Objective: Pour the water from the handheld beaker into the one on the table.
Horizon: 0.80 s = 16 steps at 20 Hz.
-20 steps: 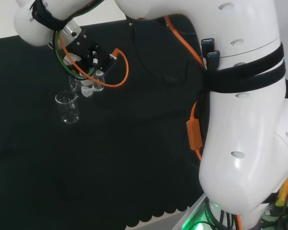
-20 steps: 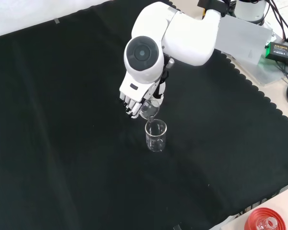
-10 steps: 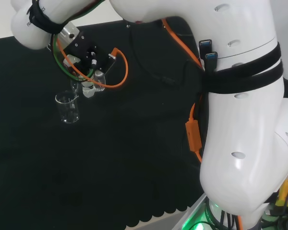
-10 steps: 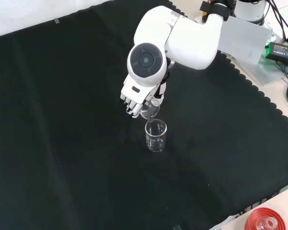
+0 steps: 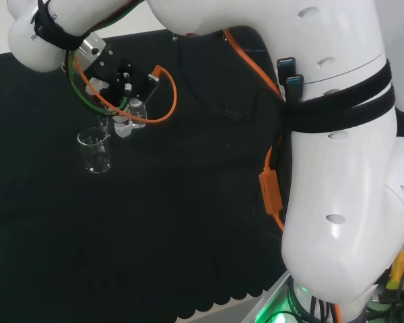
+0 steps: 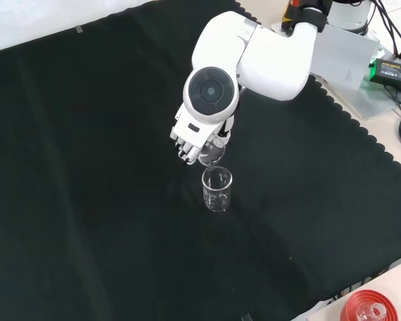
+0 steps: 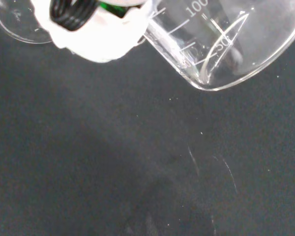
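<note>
A clear glass beaker (image 6: 216, 189) stands upright on the black cloth, also seen as the beaker (image 5: 95, 152) in the head view. My hand (image 6: 189, 145) is curled round a second clear beaker (image 6: 210, 153), tipped with its mouth just above the standing one's rim. In the wrist view the held beaker (image 7: 221, 44) lies steeply tilted with a little water pooled near its base, next to a white part of the hand (image 7: 96, 30). The head view puts the hand (image 5: 124, 120) up and to the right of the standing beaker.
The arm's big white links (image 5: 323, 134) take up the right of the head view, and one with a round grey cap (image 6: 212, 91) stands above the hand in the front view. A red ribbed ring (image 6: 371, 309) lies at the front view's lower right corner. An orange cable (image 5: 167, 94) loops by the wrist.
The arm's link and wrist have shifted slightly down and to the right in the front view. The held beaker stays tilted over the standing one.
</note>
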Each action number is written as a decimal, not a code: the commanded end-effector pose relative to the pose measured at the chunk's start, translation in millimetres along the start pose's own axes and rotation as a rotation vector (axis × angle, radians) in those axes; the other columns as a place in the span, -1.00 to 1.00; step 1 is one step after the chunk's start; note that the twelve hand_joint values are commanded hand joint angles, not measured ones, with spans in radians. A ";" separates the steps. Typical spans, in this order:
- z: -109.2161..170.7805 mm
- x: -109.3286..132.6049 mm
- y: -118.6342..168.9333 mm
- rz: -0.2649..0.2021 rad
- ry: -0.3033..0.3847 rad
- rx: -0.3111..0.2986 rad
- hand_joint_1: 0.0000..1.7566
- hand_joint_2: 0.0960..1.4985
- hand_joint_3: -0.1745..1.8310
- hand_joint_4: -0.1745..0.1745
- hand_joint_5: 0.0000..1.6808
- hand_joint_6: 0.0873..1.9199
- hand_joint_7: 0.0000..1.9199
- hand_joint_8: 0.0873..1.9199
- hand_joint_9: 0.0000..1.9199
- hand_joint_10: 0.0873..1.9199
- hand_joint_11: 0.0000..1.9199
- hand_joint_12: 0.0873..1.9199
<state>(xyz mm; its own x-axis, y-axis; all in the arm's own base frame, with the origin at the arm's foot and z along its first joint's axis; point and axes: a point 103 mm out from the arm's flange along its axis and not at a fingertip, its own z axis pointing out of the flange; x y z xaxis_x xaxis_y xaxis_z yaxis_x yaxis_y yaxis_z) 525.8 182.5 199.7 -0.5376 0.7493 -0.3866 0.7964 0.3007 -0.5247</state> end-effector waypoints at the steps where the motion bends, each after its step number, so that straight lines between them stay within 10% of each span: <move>1: -3.1 2.0 -2.7 0.004 -0.003 -0.008 0.48 0.44 -1.00 -1.00 0.21 -0.11 0.36 -0.34 0.38 -0.03 0.11 -0.10; 16: -15.0 16.2 -5.0 -0.017 -0.062 0.010 0.48 0.45 -1.00 -1.00 0.20 -0.10 0.35 -0.32 0.38 -0.02 0.10 -0.10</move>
<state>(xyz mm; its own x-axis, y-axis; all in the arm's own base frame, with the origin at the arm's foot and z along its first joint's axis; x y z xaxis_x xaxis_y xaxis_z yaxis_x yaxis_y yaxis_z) 518.0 200.7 207.4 -0.5616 0.7168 -0.4133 0.7866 0.3078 -0.5352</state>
